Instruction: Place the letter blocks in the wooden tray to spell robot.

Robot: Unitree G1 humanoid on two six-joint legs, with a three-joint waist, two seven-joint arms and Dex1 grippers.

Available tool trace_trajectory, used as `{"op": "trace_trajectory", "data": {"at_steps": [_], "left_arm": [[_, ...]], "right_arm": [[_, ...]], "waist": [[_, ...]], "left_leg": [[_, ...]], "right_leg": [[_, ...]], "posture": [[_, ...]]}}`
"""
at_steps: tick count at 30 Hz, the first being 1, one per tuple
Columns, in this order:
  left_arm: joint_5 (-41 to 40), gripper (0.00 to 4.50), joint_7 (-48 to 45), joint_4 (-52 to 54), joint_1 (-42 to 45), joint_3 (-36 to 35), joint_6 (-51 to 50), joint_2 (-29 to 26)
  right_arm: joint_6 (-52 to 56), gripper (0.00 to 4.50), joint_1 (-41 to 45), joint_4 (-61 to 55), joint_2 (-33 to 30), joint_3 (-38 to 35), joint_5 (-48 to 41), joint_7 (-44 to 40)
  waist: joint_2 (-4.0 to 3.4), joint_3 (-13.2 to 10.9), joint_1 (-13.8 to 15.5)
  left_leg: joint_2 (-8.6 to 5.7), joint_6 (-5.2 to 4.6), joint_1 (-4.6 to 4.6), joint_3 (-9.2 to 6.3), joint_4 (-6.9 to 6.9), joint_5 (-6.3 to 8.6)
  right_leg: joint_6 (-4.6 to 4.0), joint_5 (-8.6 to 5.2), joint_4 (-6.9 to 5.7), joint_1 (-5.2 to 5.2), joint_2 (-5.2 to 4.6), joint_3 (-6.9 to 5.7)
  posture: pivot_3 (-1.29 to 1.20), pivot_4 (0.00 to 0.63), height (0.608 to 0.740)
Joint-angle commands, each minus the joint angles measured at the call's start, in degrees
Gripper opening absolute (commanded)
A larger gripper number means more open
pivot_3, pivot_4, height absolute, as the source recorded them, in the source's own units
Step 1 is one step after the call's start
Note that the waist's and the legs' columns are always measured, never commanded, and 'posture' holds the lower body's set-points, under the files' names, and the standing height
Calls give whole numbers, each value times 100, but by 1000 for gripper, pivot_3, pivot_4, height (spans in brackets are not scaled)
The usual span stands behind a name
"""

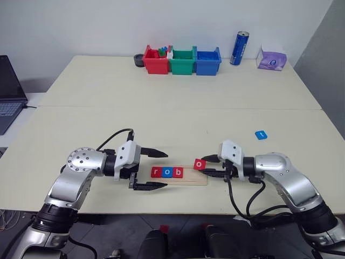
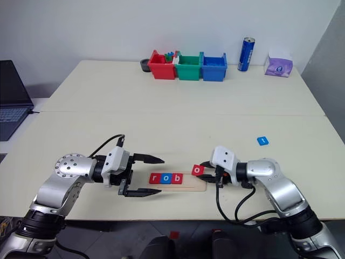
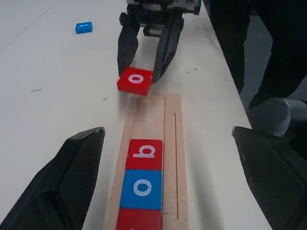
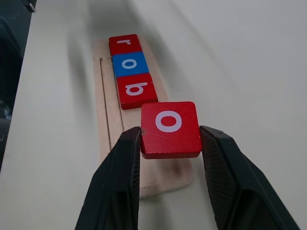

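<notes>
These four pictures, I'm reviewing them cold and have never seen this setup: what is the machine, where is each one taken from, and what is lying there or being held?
It is a humanoid robot with two arms, each ending in a two-fingered black pincer. Two pictures come from the cameras in its head, looking down over a pale table. The other two come from cameras on each wrist, looking along that arm's fingers.

Near the table's front edge lies the wooden tray with three letter blocks in it: a red r, a blue o and a red b. The right pincer grips a red o block over the tray's free end. The left pincer is open, with nothing in it, beside the tray's other end. A blue block lies apart on the table. At the far edge stand red, green and blue bins, a blue can and a purple packet.
</notes>
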State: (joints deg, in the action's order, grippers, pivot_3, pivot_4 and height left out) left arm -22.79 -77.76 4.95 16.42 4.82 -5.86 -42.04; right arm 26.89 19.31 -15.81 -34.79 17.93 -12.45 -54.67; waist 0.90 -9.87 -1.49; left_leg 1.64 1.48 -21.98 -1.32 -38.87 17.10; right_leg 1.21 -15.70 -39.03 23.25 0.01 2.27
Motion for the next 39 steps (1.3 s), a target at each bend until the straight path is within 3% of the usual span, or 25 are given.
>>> {"op": "trace_trajectory", "data": {"at_steps": [1,39], "left_arm": [[-111,4500,58,221,-1,-148,6,-32],[-15,4500,-56,265,-42,68,218,89]], "right_arm": [[-57,1447,158,-74,73,90,88,0],[-285,1447,493,546,583,664,616,-278]], "waist": [[0,0,-6],[0,0,-15]], "left_leg": [[1,0,1,0,0,0],[2,0,2,1,0,0]], "right_leg": [[0,0,0,0,1,0],[-1,0,-1,1,3,-3]], "posture": [[0,150,740],[0,150,740]]}}
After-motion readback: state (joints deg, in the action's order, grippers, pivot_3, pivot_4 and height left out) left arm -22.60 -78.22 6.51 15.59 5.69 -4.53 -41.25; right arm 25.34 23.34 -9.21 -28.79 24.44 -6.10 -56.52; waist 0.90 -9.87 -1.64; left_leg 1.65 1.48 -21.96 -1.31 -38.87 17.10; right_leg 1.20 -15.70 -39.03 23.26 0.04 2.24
